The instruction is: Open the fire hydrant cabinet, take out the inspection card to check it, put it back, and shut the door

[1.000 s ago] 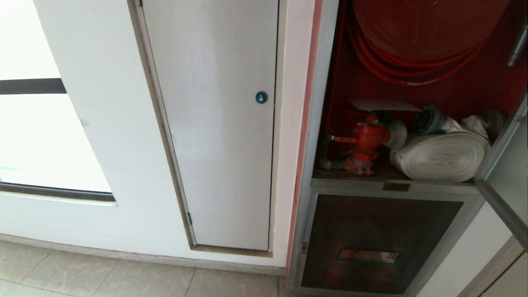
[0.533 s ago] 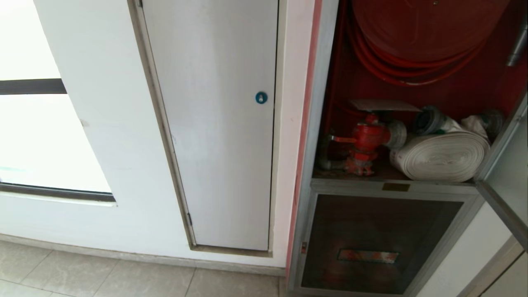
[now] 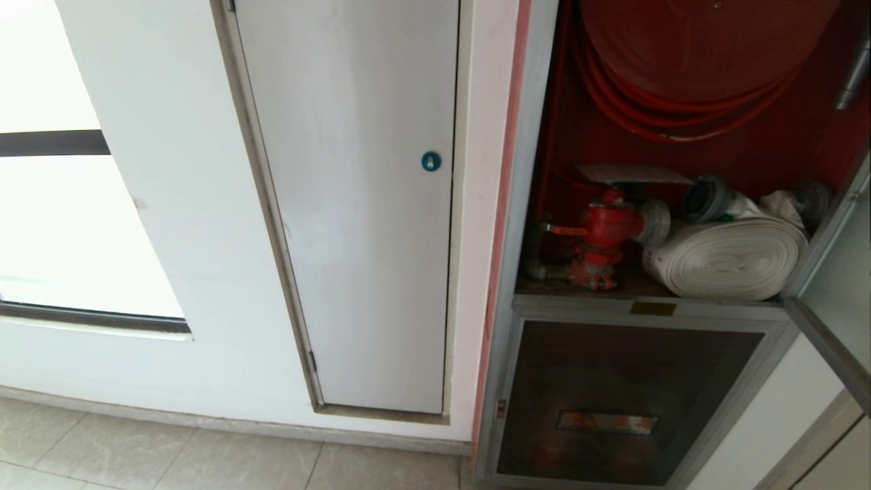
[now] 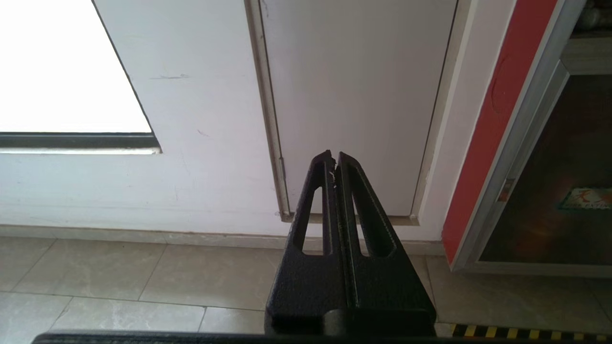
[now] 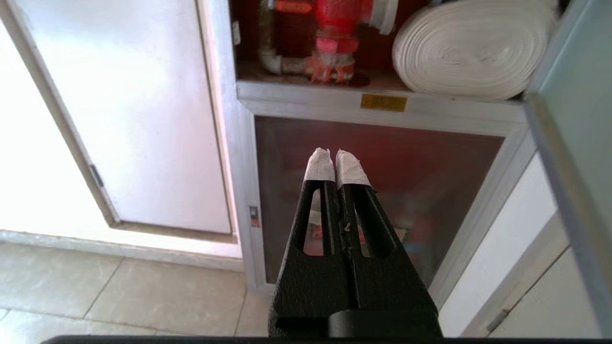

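The fire hydrant cabinet (image 3: 517, 204) stands open, showing its red interior. Its door (image 3: 833, 272) is swung out at the right edge of the head view. The inspection card (image 3: 633, 173) lies flat on top of the red valve (image 3: 605, 228), beside the white rolled hose (image 3: 728, 258) and under the red hose reel (image 3: 701, 47). Neither gripper appears in the head view. My right gripper (image 5: 332, 154) is shut and empty, its white-taped tips low in front of the lower dark glass pane (image 5: 382, 191), below the valve (image 5: 337, 28). My left gripper (image 4: 334, 155) is shut and empty, facing the white panel (image 4: 358, 95).
A plain white panel with a small blue round lock (image 3: 431, 160) is set in the wall left of the cabinet. A bright window (image 3: 61, 224) lies further left. Beige floor tiles (image 3: 204, 456) run along the wall's foot. The lower glass pane (image 3: 626, 401) bears a red-lettered strip.
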